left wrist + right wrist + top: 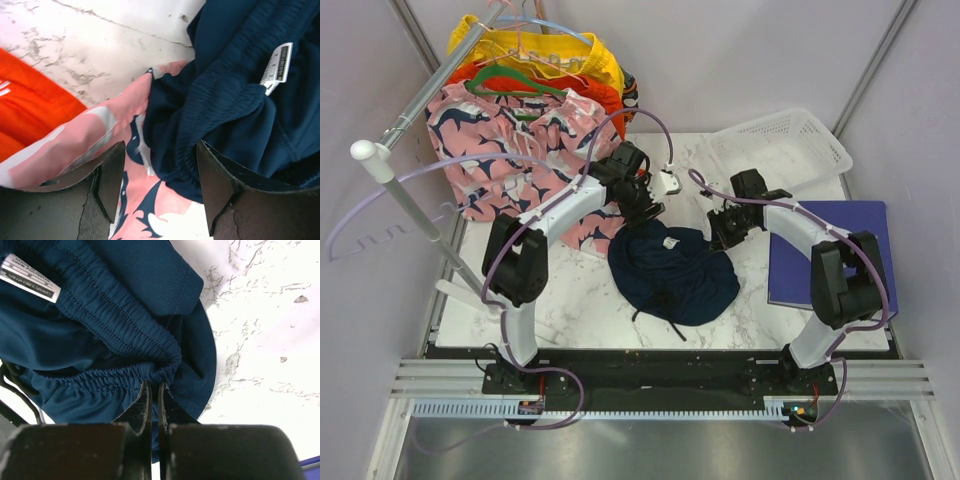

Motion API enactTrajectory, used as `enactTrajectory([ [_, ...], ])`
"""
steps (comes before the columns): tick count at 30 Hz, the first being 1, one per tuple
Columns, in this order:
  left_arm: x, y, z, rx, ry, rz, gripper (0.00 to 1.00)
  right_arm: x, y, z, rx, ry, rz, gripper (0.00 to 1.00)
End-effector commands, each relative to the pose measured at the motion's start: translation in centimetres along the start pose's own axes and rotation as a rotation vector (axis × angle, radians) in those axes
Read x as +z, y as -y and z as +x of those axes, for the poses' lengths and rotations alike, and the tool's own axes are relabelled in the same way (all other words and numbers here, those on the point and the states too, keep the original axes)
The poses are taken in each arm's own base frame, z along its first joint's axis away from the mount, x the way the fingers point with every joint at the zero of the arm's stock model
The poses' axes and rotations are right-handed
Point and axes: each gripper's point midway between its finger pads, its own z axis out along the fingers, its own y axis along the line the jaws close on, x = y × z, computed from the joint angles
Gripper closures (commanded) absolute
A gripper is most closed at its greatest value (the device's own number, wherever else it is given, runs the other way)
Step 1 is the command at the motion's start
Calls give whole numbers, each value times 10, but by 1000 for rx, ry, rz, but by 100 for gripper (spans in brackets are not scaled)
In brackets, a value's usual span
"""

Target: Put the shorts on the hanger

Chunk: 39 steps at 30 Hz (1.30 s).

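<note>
Jaws first: your left jaws stand spread, 1 of the 2 fingers (pixel 107 187) on each side of the gathered waistband edge of the navy shorts (pixel 235 115), and nothing is pinched between them. Under that edge lie the pink shark-print shorts (pixel 75 145), and the orange shorts (pixel 30 110) show at the far left of the left wrist view.

Your right jaws are pressed together on a bunched fold of the elastic waistband, with the fingers (pixel 142 412) almost touching and the fabric caught at their tips. You can see a white label (pixel 30 282) inside the waistband and a dark drawstring (pixel 12 390) at the left edge of that view.

From above, the navy shorts lie crumpled in a heap on the marble desk (pixel 570 290), between the 2 arms. Their upper edge touches the hem of the pink shark-print shorts, which hang on the rack (pixel 420 95). The pale hanger (pixel 382 238) shows at the far left beside the rack's white post, well apart from the navy shorts. Yellow shorts (pixel 535 50) and a green hanger (pixel 515 85) are also on the rack. A white basket (pixel 780 150) stands at the desk's far right corner, and a purple mat (pixel 830 255) lies along the right edge.
</note>
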Motion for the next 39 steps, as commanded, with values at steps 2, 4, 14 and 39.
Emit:
enactTrajectory([
  [2,0,14,-16,-18,67,87,34,-16,-10,-9,-27,54,-19,100],
  [4,5,15,-12,-21,56,96,33,-20,-12,-10,-32,64,-24,100],
  [14,1,11,-3,-86,36,88,83,-76,-26,-29,-80,188,17,100],
  [39,-224,79,-18,-129,66,-46,98,-227,-78,-19,-325,314,17,100],
])
